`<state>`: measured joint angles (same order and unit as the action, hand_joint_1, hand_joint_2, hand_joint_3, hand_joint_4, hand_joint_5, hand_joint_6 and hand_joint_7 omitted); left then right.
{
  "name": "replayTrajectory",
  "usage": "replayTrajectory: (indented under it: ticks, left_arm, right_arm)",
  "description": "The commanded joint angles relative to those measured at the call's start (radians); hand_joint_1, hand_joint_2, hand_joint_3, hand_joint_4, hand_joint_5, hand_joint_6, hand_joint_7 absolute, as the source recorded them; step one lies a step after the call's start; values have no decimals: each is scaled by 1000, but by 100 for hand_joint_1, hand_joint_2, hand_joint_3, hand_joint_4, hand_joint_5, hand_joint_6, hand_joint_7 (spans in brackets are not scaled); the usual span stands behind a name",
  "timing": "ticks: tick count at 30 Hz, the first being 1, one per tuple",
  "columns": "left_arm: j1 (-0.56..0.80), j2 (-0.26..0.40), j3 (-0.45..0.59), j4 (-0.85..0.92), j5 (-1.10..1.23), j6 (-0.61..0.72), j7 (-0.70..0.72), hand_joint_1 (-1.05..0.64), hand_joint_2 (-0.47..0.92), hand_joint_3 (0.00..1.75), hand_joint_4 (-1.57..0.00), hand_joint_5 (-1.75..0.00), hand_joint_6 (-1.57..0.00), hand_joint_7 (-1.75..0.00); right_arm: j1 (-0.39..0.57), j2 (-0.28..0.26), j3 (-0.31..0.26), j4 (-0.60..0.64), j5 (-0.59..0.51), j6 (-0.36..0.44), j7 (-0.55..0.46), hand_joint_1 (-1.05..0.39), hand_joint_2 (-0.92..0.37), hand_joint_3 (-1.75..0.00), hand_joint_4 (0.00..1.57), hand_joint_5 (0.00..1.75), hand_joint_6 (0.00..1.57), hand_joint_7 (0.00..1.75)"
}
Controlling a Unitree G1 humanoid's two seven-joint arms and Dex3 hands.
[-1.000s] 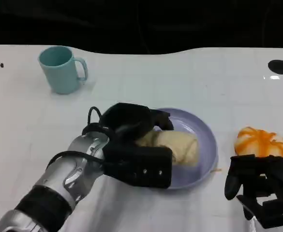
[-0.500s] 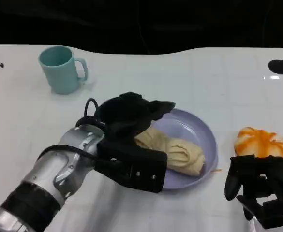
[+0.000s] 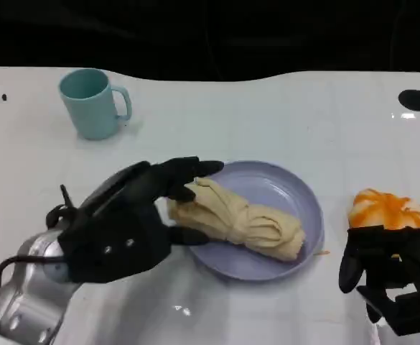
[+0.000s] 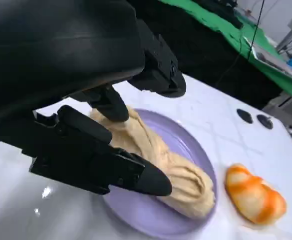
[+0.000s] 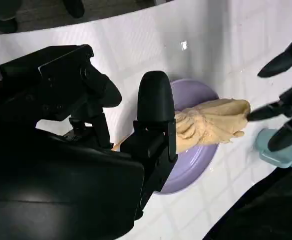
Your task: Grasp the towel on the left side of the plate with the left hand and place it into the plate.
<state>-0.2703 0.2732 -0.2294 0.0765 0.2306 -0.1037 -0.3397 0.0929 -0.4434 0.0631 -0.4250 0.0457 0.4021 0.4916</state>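
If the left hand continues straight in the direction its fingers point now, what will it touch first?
Most likely the towel on the plate: the left hand is open around its near end, though depth is unclear.

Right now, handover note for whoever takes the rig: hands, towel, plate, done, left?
Left hand: open, fingers apart around the towel's near end, gripping nothing.
Right hand: idle by the orange bun, holding nothing; its fingers look curled.
Towel: lying across the purple plate, one end over the plate's left rim.
Done: towel placed.
Left: pull the left hand clear.
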Motion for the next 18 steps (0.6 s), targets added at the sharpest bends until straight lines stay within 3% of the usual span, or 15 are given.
replayTrajectory:
  ticks: [1, 5, 8, 12, 15, 18]
  left_arm:
    - [102, -4, 78, -96, -117, 26, -11, -46, 92, 24, -71, -55, -63, -12]
    - [195, -25, 120, -203, -202, 125, -10, -33, 92, 29, -74, -81, -82, -16]
    - [256, -39, 145, -304, -275, 253, -12, -22, 90, 42, -72, -111, -96, -27]
    - [318, -51, 181, -448, -364, 465, 1, -17, 68, 90, -69, -150, -81, -99]
    - [361, -48, 194, -531, -398, 558, 11, -14, 60, 110, -68, -168, -75, -129]
    - [395, -52, 191, -577, -393, 608, 35, -13, 58, 117, -67, -174, -67, -147]
  right_arm:
    - [4, -12, -4, -5, -2, -12, 0, 11, -68, -96, 67, 171, 65, 147]
    - [5, -12, -7, -8, -1, -10, 0, 11, -68, -97, 67, 171, 64, 146]
    - [6, -8, -10, -3, 8, -16, 5, 12, -68, -97, 67, 171, 65, 146]
    - [6, -11, -8, -10, 6, -11, 3, 11, -69, -96, 67, 171, 65, 145]
    - [5, -12, -11, -11, 6, -15, 4, 12, -68, -97, 67, 171, 65, 145]
    - [4, -13, -16, -9, 10, -14, 7, 12, -68, -97, 67, 171, 66, 145]
